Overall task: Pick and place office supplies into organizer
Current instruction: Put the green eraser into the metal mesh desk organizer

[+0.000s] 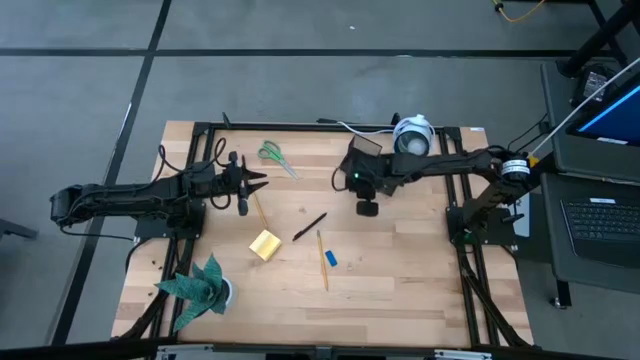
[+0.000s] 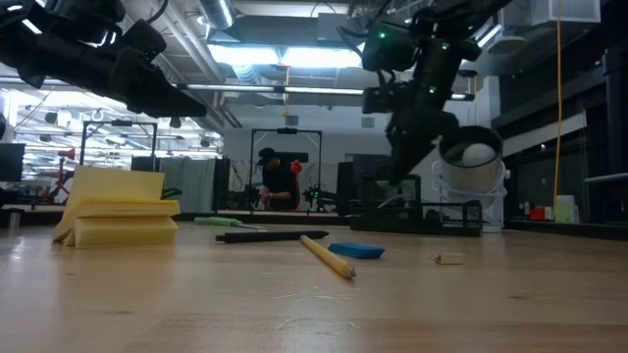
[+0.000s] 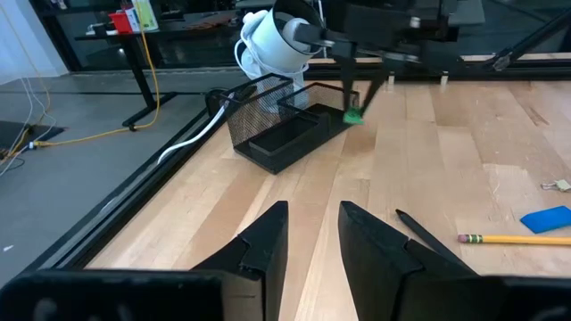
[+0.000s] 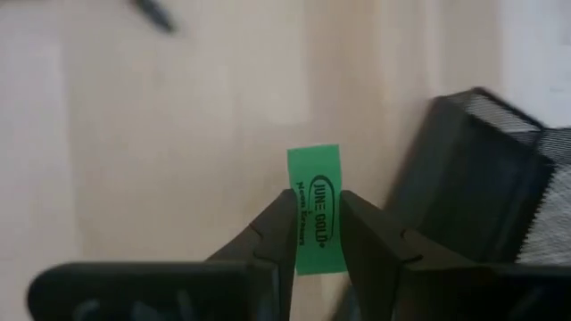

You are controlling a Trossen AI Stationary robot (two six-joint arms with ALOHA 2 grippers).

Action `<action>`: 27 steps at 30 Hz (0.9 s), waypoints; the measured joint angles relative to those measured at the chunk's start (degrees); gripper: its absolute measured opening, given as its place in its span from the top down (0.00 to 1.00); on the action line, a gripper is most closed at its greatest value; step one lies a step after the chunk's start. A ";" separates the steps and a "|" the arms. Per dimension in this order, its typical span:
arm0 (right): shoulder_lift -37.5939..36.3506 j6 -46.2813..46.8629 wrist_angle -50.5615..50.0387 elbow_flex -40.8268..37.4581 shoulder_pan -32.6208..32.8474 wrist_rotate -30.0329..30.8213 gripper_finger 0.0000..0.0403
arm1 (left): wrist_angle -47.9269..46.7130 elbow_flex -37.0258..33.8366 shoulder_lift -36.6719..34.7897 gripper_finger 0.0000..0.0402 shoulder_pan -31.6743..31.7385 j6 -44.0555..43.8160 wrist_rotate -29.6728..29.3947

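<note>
1. High view, clock directions read on that frame: right gripper (image 1: 366, 208) is hanging at about 1 o'clock of the table, just beside the black mesh organizer (image 1: 362, 160) at the 12 o'clock edge.
2. Right wrist view is showing its fingers pinching a small green eraser (image 4: 315, 207) in a printed sleeve, held on its flat sides with both ends sticking out, so the piece can drop clear on release. Organizer's mesh wall (image 4: 482, 169) is lying close beside the eraser; the piece is near it but not yet above a compartment, as far as I can judge.
3. Left wrist view is confirming: green eraser (image 3: 354, 115) is dangling from the right gripper just beside the organizer's low front tray (image 3: 287, 143).
4. Left gripper (image 1: 255, 182) is waiting at about 10 o'clock, fingers parted and holding nothing, clear of the right arm's path.
5. Remaining on the wood: green-handled scissors (image 1: 272, 154) at 11 o'clock; yellow sticky-note pad (image 1: 265, 244), black pen (image 1: 309, 227), pencil (image 1: 322, 258) and blue block (image 1: 331, 258) around centre.
6. Judgement: transfer step is under way; next is a short shift over a compartment, then release.
</note>
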 joint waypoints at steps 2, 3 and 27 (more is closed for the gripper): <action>0.00 0.06 0.06 0.44 -1.71 0.00 0.79 | 0.00 0.00 -0.02 0.76 0.00 -0.01 0.01; -0.02 0.21 0.40 0.47 -2.57 0.00 0.79 | 0.01 -0.01 -0.02 0.76 0.00 -0.01 0.01; 1.18 3.37 12.75 -2.81 -8.98 1.78 0.79 | 0.02 -0.02 -0.02 0.76 0.00 0.02 0.02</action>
